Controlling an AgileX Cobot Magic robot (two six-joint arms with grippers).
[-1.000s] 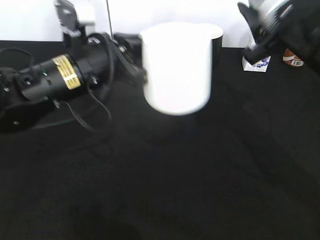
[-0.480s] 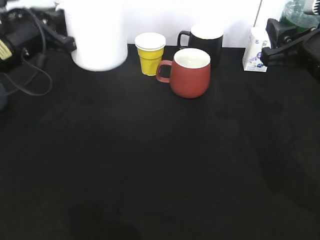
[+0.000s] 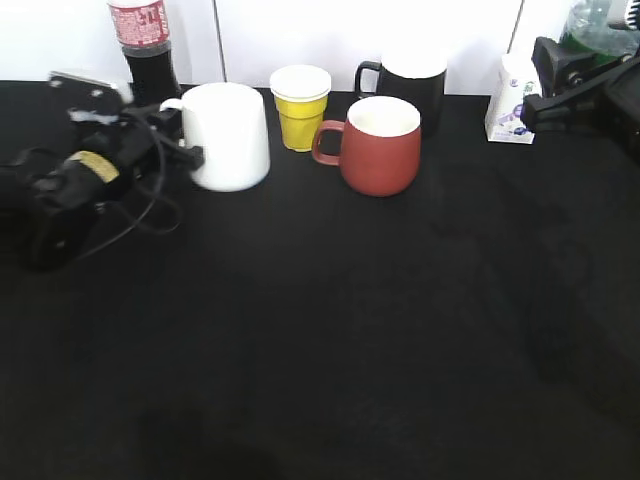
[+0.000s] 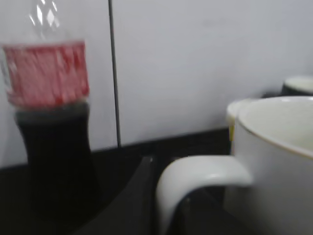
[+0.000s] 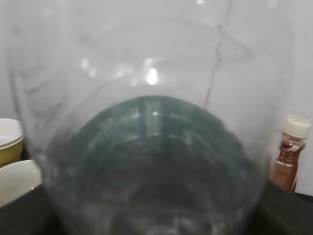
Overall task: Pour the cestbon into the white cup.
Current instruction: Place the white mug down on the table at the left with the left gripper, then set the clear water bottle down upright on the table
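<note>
The white cup (image 3: pixel 230 135) stands on the black table at the back left, handle pointing left. My left gripper (image 3: pixel 183 152) is shut on that handle; in the left wrist view the handle (image 4: pixel 195 178) arches between the dark fingers (image 4: pixel 168 210) and the cup's rim shows to the right. The cestbon (image 3: pixel 598 25) is held up at the top right edge, only its clear green-tinted body showing. My right gripper (image 3: pixel 585 80) is shut on it. The bottle (image 5: pixel 156 147) fills the right wrist view and hides the jaws.
A cola bottle with a red label (image 3: pixel 145 45) stands right behind the white cup. A yellow cup (image 3: pixel 301 105), a red-brown mug (image 3: pixel 382 145) and a black mug (image 3: pixel 410 85) stand at the back centre. A small carton (image 3: pixel 512 100) and a brown drink bottle (image 5: pixel 289 152) are at the back right.
The white cup was up close in front of the exterior camera, then swung left and came down onto the table beside the cola bottle. The right arm came down a little, then held still.
</note>
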